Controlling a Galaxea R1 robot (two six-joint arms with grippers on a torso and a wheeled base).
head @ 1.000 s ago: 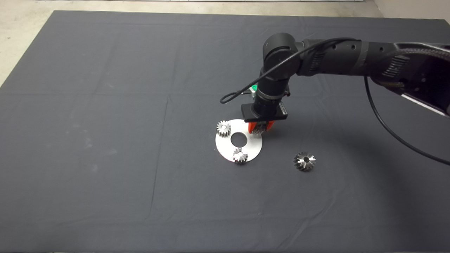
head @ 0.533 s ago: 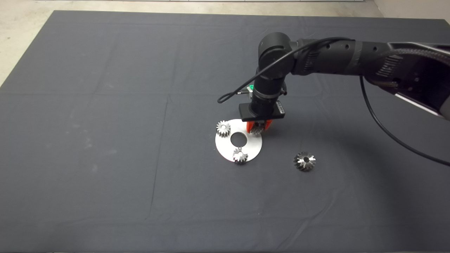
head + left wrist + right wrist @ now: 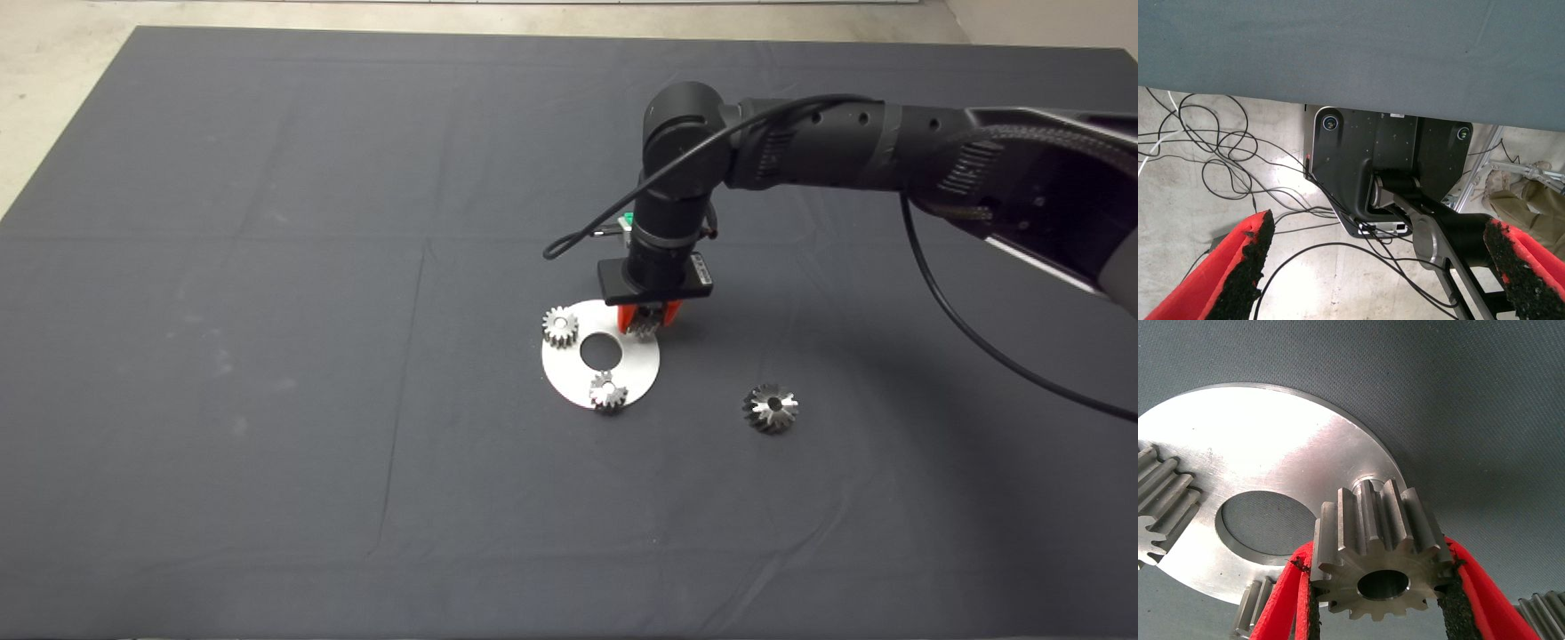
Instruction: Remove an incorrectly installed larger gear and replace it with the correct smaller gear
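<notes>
Dark cloth mat (image 3: 267, 267) covers the whole table, with pale floor showing only along the upper edge of the head view. Just right of the frame's centre I have the smaller gear (image 3: 1381, 550) clamped in my right gripper (image 3: 647, 317); both pads press its toothed flanks, bore toward my wrist camera, and it hangs tilted over the rim of the round steel plate (image 3: 640, 369). A short peg (image 3: 1368, 482) stands on the plate just behind the gear, and I judge that to be the seat I am aiming for, which is why I hold the gear by its sides and leave the bore clear. It does not look seated yet; whether it touches the plate I cannot tell.

Two brighter small gears sit on the same plate: one at its upper left (image 3: 560, 326), one at its lower edge (image 3: 608, 392), either side of the plate's large centre hole (image 3: 600, 353).

Well apart, lower right of the plate, the larger gear (image 3: 771, 408) lies alone on the mat, so removal appears done.

My left gripper (image 3: 1371, 267) is parked off the table, spread wide with nothing in it, looking at floor cables.
</notes>
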